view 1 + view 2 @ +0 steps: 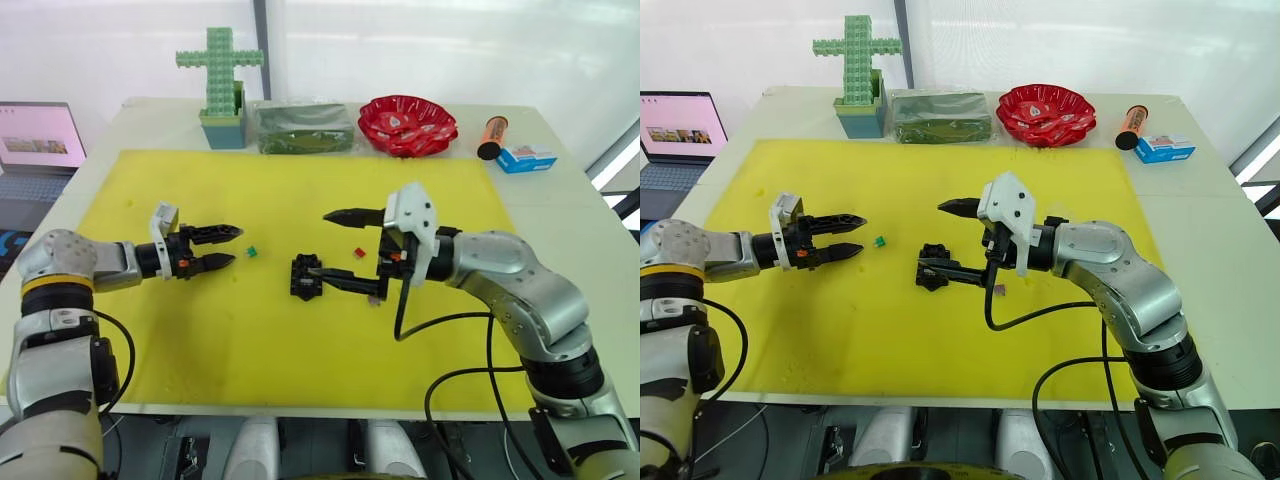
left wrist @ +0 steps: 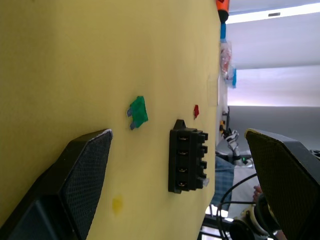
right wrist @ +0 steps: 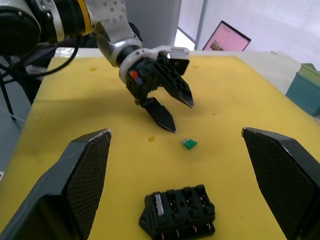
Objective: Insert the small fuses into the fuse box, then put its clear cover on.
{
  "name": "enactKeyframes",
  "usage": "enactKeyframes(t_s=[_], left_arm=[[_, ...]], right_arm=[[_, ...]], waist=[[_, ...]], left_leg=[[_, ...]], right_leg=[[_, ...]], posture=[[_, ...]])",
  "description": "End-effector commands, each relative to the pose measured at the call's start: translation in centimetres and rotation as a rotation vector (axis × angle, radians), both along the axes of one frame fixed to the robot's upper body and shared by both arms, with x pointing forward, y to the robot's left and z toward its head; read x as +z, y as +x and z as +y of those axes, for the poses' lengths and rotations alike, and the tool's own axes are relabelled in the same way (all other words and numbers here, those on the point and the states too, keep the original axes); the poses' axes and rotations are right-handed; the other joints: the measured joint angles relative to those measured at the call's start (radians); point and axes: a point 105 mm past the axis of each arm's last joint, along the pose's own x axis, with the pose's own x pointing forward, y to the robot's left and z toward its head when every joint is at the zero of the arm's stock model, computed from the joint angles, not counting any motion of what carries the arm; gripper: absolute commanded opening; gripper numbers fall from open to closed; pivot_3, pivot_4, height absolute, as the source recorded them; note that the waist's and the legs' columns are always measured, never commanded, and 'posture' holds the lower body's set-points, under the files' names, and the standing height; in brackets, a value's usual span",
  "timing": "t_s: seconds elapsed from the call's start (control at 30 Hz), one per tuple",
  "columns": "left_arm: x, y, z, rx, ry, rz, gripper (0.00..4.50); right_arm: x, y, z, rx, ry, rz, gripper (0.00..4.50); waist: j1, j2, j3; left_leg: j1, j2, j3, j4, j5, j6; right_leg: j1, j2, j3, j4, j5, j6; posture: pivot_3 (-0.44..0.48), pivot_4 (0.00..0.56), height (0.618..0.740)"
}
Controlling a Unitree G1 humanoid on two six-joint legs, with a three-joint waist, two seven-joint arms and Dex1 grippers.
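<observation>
1. The left gripper (image 1: 222, 248) is being held wide open and empty, with the green fuse (image 1: 253, 250) lying just ahead of its fingertips on the yellow mat (image 1: 200, 340).
2. The right gripper (image 1: 335, 247) is being held wide open and empty, one finger above the fuse box (image 1: 306, 277) mid-mat.
3. The red fuse (image 1: 359, 251) is lying just to the right of the box.
4. The left arm is being judged nearer the green fuse.

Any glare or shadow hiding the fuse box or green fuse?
No. Left eye view: blown-out backdrop, but the yellow mat is evenly lit; fuse box and green fuse plain. Left wrist view: bright strip beyond the mat, no glare on the box. Right wrist view: only soft shadows.
</observation>
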Motion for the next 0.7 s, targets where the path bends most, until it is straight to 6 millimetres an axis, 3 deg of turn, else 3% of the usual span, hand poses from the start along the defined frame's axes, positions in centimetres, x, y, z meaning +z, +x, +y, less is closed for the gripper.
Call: enactKeyframes(t_s=[0.03, 0.4, 0.7], left_arm=[[-0.2, 0.7, -0.7, -0.011, -0.003, -0.009, 4.50], [-1.8, 1.6, -2.6, -0.061, 0.036, 0.016, 4.50], [-1.4, 2.2, -3.7, -0.095, 0.028, -0.002, 4.50]], right_arm=[[1.5, -0.3, -0.2, -0.003, 0.013, -0.056, 4.47], [1.6, -0.2, -0.3, -0.016, 0.021, -0.052, 4.47], [1.7, -0.2, -0.2, -0.021, 0.041, -0.044, 4.47]], waist=[[0.002, 0.000, 0.000], [0.006, 0.000, 0.000], [0.023, 0.001, -0.001]], left_leg=[[0.000, 0.000, 0.000, 0.000, 0.000, 0.000], [0.000, -0.002, -0.001, 0.002, 0.000, 0.000], [0.000, -0.003, -0.002, 0.003, 0.000, 0.000]], right_leg=[[0.000, 0.000, 0.000, 0.000, 0.000, 0.000], [0.002, -0.001, 0.000, 0.001, 0.000, 0.000], [0.003, -0.002, 0.000, 0.001, 0.000, 0.000]], posture=[[0.000, 0.150, 0.740], [0.000, 0.150, 0.740], [0.000, 0.150, 0.740]])
